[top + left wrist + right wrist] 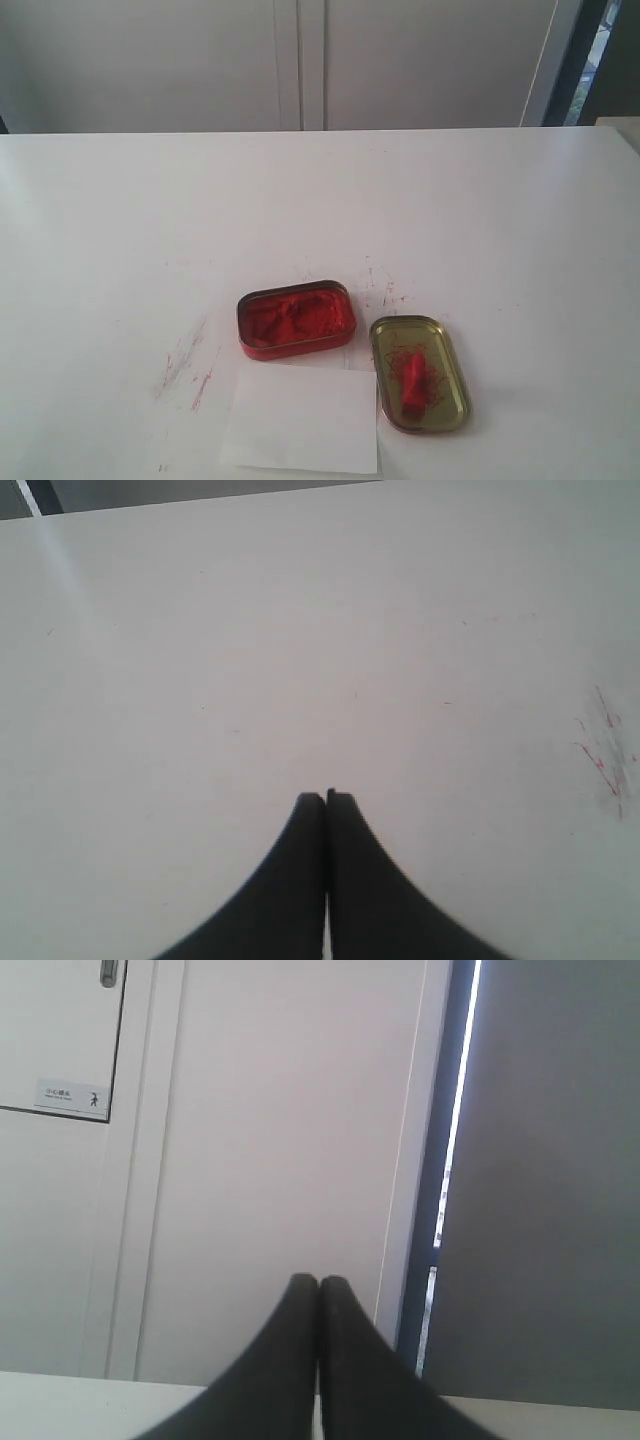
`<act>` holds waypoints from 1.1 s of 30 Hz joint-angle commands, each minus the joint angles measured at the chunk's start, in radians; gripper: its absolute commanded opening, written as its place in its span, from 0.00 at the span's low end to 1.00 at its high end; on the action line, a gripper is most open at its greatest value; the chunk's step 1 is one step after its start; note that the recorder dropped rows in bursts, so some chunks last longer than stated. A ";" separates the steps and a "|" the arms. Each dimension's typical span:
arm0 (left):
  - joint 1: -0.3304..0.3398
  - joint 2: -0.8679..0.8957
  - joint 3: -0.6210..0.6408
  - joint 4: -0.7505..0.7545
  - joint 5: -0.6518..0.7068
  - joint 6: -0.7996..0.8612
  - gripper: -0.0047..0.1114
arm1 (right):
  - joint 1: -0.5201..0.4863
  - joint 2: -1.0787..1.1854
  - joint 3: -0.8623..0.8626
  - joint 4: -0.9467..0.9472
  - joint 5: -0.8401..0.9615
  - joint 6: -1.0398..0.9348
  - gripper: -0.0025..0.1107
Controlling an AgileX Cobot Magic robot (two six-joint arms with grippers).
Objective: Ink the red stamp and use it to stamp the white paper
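Though red stamp (413, 380) exterior-only, left fingers (290, 890) and right fingers (285, 1370) together in wrist views.

a white tabletop (120, 220) fills most of the exterior view, bare across its far half; toward the near edge lies an open red tin (300, 350) packed with red paste; just beside the tin's right end lies a gold lid (452, 395), hollow side up, angled away from the tin; a sheet of white paper (300, 418) lies flat in front of the tin, its right edge close to the lid; red smears (185, 365) streak the tabletop left of the paper; fainter red specks (385, 290) dot it behind the tin
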 commanded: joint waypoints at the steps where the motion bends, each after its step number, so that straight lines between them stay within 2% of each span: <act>1: 0.004 -0.005 0.005 -0.004 0.002 0.000 0.04 | -0.009 0.078 -0.075 -0.006 -0.001 -0.055 0.02; 9: 0.004 -0.005 0.005 -0.004 0.002 0.000 0.04 | -0.009 0.086 -0.077 -0.003 -0.095 -0.055 0.02; 17: 0.004 -0.005 0.005 -0.004 0.002 0.000 0.04 | -0.009 0.092 -0.078 0.010 -0.095 -0.044 0.02; 23: 0.004 -0.005 0.005 -0.004 0.002 0.000 0.04 | -0.009 0.161 -0.164 0.014 0.066 -0.018 0.02; 29: 0.004 -0.005 0.005 -0.004 0.002 0.000 0.04 | -0.009 0.290 -0.277 0.015 0.225 0.150 0.02; 33: 0.004 -0.005 0.005 -0.004 0.002 0.000 0.04 | -0.009 0.375 -0.354 0.015 0.320 0.195 0.02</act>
